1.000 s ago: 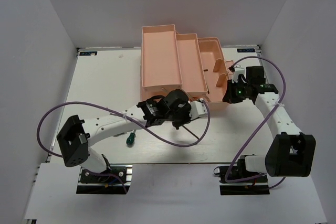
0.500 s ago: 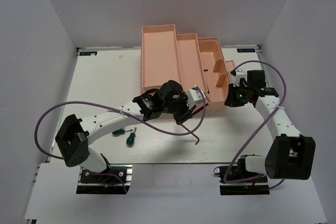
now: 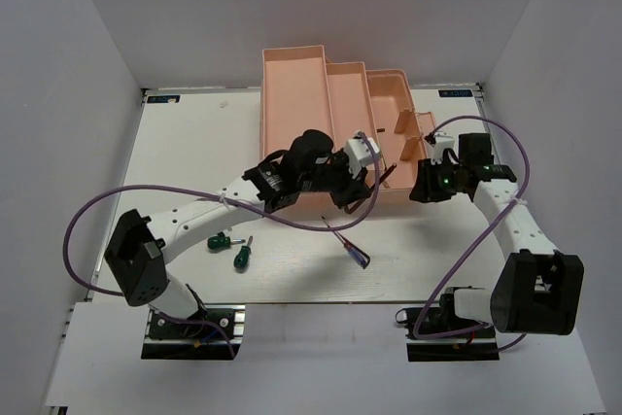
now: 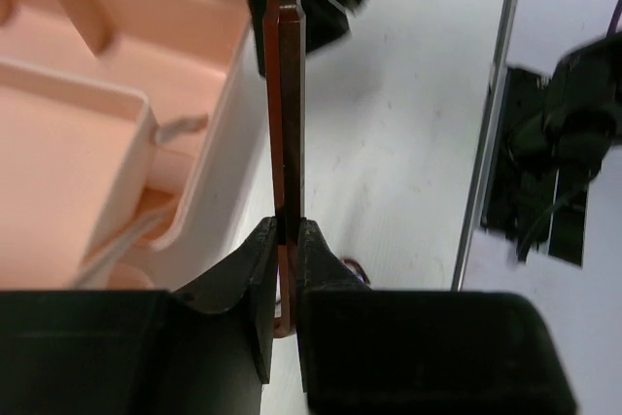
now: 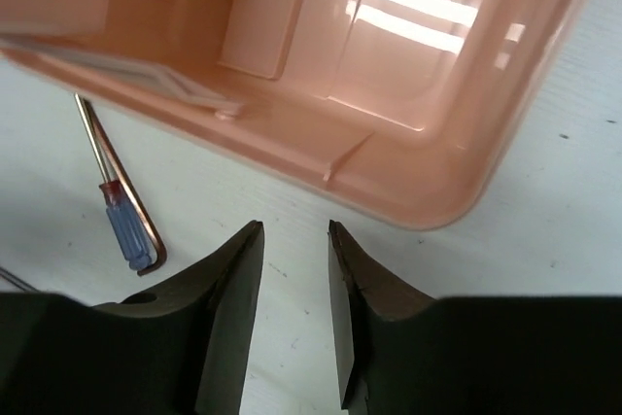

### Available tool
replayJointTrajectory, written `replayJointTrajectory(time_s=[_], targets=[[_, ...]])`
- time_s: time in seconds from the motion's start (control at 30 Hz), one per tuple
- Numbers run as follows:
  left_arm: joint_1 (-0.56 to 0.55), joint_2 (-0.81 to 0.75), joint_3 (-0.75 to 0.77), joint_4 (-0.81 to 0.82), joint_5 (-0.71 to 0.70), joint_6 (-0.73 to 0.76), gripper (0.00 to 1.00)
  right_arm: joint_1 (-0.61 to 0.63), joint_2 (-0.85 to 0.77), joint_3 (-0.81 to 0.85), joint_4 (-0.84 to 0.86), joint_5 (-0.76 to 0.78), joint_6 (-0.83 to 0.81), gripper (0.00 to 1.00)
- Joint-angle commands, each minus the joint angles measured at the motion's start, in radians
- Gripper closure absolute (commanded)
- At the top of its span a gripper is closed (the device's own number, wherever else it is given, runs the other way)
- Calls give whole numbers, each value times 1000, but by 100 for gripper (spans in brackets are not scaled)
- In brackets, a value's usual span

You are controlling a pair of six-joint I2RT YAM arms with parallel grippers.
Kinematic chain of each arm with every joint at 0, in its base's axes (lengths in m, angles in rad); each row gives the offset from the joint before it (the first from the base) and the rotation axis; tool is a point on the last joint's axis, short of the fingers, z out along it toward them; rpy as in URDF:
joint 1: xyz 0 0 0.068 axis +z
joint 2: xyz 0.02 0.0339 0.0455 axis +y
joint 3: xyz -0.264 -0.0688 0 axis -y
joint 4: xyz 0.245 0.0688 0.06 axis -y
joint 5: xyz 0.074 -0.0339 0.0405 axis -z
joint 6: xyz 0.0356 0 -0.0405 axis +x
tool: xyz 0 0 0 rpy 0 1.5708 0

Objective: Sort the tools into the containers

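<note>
My left gripper [image 3: 358, 182] is shut on a thin dark hex key [image 4: 284, 94], which sticks out past the fingertips beside the front wall of the salmon-pink toolbox [image 3: 296, 104]. In the left wrist view the toolbox [image 4: 87, 133] lies to the left of the key. My right gripper [image 5: 294, 230] stands open and empty over bare table, just off the toolbox's rounded corner [image 5: 428, 201]. A blue-handled screwdriver [image 5: 122, 225] and another hex key [image 5: 146, 230] lie together on the table. Both green-handled screwdrivers [image 3: 229, 248] rest near the left arm.
Purple cables [image 3: 292, 223] loop over the table from both arms. The blue-handled screwdriver [image 3: 356, 256] lies in front of the toolbox, between the arms. The right gripper [image 3: 421, 188] sits close to the toolbox's right front end.
My left gripper has lifted and moved back toward the toolbox with the hex key in it. My right gripper has gone from shut to open, staying by the toolbox's right end.
</note>
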Motion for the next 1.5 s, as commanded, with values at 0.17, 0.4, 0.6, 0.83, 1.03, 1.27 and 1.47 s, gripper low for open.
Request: replayJointTrajectory(time_s=[0.17,0.4,0.6,0.83,1.03,1.27,1.47], targets=[[35,200,240,300,78,-149,100,-40,-54,-29,-56,-176,-88,72],[78,408,484,389,181,-302,100,-58,-104,-69,-62,-162,-108,73],[113,476,517,496,120,-362,100,-72,-103,-69,-68,-174,-111,71],[157,591,588,477,47,-362,91,-81,-113,-69,-82,-246,-140,36],[177,642,670,441,57,-371,31,-76,-106,-68,-155,-381,-236,36],[177,546,701,377,76,-347,24,-34,-124,-106,-221,-527,-431,43],[133,139,338,170,-36,-192,58,173,-173,-209,-103,-374,-435,46]])
